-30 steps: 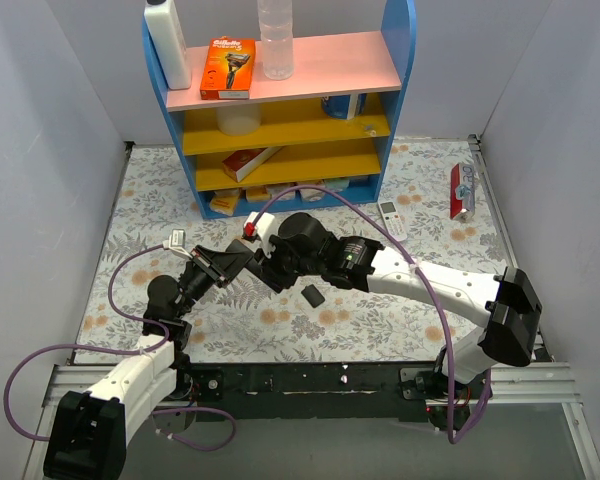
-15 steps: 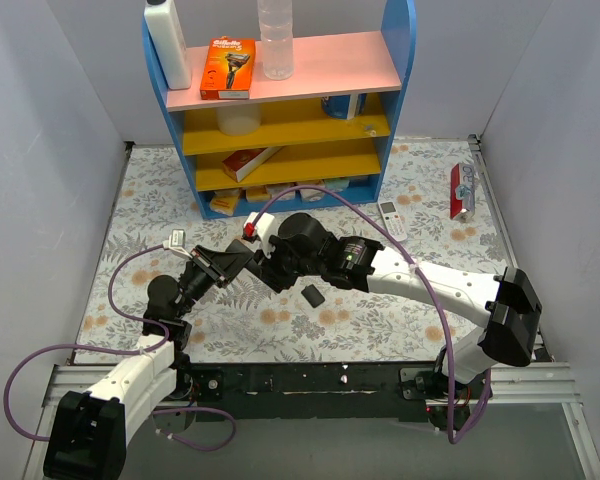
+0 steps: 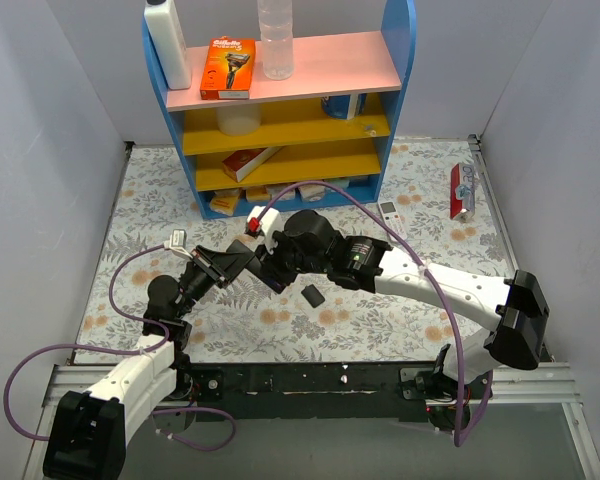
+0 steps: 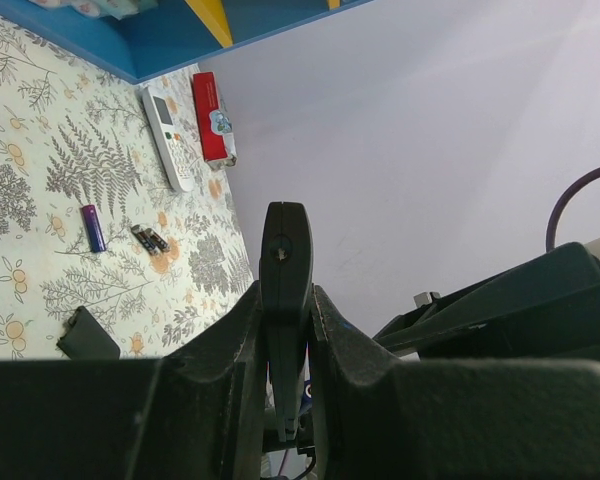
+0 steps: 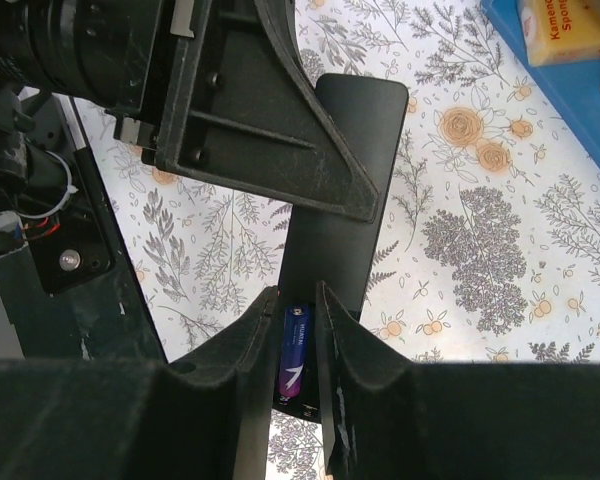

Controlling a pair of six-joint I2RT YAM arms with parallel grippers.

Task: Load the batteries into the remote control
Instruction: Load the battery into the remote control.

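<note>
Change: my right arm's elbow has shifted slightly right.
Top view: my left gripper [image 3: 252,262] and right gripper [image 3: 272,272] meet mid-table.
Left wrist: left fingers pressed onto the black remote control [image 4: 285,245], held edge-on; a spare battery [image 4: 93,228] lies on the table to the left.
Right wrist: right jaws narrowly spread astride a battery [image 5: 296,350] in the remote control.

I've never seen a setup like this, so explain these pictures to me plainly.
Two robot arms, left and right, work at a flowered table. One picture looks down from above; the other two come from a camera on each wrist. The left gripper is shut on a black remote, seen edge-on. The right gripper straddles a purple battery against that remote; whether it grips it, I cannot tell. On the table lie a white remote, loose batteries and a small black cover.
</note>
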